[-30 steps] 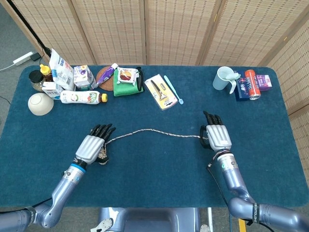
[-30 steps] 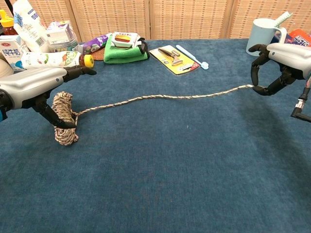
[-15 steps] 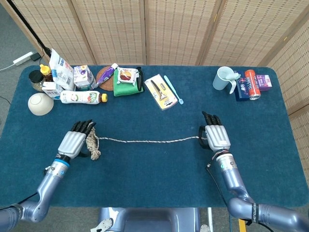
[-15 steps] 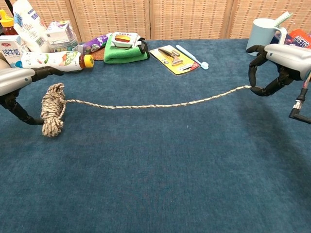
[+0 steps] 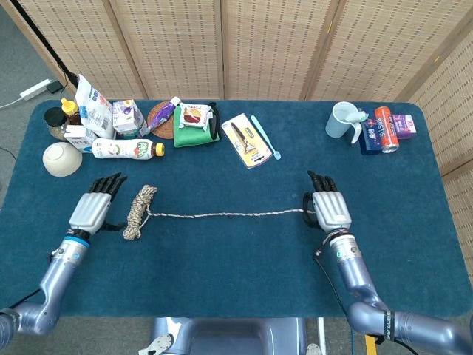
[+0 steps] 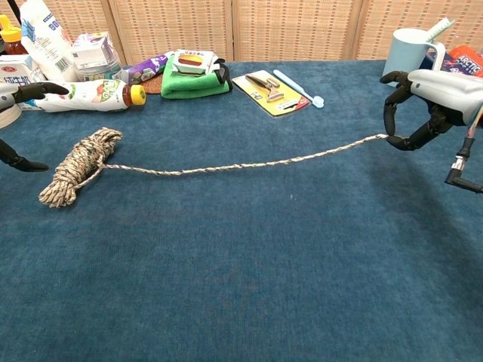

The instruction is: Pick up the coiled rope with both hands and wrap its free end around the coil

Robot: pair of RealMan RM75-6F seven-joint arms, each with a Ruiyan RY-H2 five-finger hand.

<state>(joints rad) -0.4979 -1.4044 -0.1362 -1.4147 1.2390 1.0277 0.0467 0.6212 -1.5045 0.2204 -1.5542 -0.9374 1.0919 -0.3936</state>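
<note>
- On the blue-carpeted desk [image 5: 236, 259]: speckled beige coiled rope [image 5: 139, 211] lying flat, released, just beside the left hand [image 5: 92, 211], fingers spread and empty.
- Free end [image 6: 381, 137] pinched in the right hand [image 6: 423, 105], strand stretched out between.
- Still to do: lifting the coil, wrapping the end around.

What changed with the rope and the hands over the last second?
The left hand let go of the beige coiled rope bundle and pulled away to the left; the coil, held upright before, now lies flat on the blue table. The right hand still pinches the rope's free end.
</note>
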